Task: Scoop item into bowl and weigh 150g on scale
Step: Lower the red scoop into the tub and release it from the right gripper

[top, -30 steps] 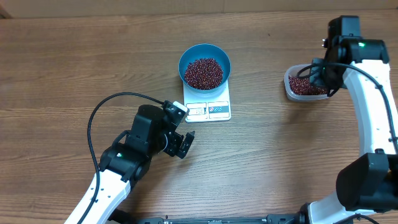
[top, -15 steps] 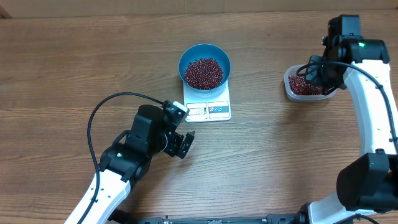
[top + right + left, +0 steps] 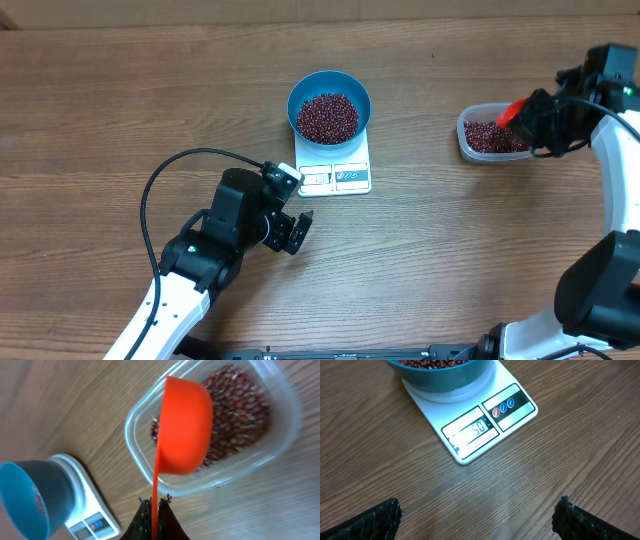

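Your right jaws are pressed together on the thin handle of an orange scoop [image 3: 185, 425]. The handle runs straight up from the fingertips, and the cup of the scoop hangs over a clear plastic tub [image 3: 280, 445]. From the right wrist view you see only the rounded back of the cup, so I cannot tell if something is inside it. The tub holds a layer of dark red-brown beans [image 3: 240, 410] and stands at the right side of the wooden worktop [image 3: 150, 100], well apart from the scale [image 3: 335, 175]. The right arm [image 3: 610, 160] reaches to the tub from the right edge. Your left jaws are wide apart and hold nothing. They are over bare wood just in front of the display edge of the scale, and the two dark fingertips [image 3: 385, 520] show at the lower corners of the left wrist view. The left arm [image 3: 215, 250] lies at the lower left, with a black cable [image 3: 160, 180] that makes a loop above it. The blue bowl [image 3: 291, 105] sits on the white scale near the middle of the worktop and it is filled with many of the same beans. The display [image 3: 475, 430] is lit and its digits end in 50, but the first digit I cannot read surely.
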### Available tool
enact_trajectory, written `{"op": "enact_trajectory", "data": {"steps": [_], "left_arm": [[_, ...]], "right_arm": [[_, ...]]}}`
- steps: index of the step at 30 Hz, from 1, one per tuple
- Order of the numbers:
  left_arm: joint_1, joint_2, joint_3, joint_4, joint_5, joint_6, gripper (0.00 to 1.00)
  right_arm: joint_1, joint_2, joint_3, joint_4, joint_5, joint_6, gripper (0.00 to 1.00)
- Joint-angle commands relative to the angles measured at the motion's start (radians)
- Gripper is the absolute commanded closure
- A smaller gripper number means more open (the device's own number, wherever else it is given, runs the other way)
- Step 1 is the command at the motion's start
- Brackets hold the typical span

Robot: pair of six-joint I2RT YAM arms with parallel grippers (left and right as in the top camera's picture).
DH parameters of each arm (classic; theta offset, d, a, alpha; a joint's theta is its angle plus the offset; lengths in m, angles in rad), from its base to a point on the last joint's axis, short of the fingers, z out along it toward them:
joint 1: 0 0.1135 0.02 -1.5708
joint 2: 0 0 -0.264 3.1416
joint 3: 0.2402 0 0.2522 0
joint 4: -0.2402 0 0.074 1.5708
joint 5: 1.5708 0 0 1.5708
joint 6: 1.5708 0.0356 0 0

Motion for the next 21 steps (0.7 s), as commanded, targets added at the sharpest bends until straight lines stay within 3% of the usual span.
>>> {"op": "enact_trajectory", "data": {"steps": [1, 7, 13, 21], "left_arm": [[0.003, 0.005, -0.003, 0.0, -0.006, -0.009, 0.01], [0.003, 0.005, -0.003, 0.001, -0.006, -0.009, 0.0], [0.003, 0.005, -0.003, 0.001, -0.006, -0.009, 0.01], [0.003, 0.005, -0.003, 0.001, -0.006, -0.009, 0.0]], "right_arm": [[-0.003, -0.016, -0.086, 0.079, -0.123, 0.092, 0.96], [-0.003, -0.016, -0.168, 0.2, -0.126, 0.197, 0.95], [-0.003, -0.016, -0.169, 0.194, -0.127, 0.207, 0.49], [-0.003, -0.016, -0.169, 0.146, -0.127, 0.198, 0.25]]}}
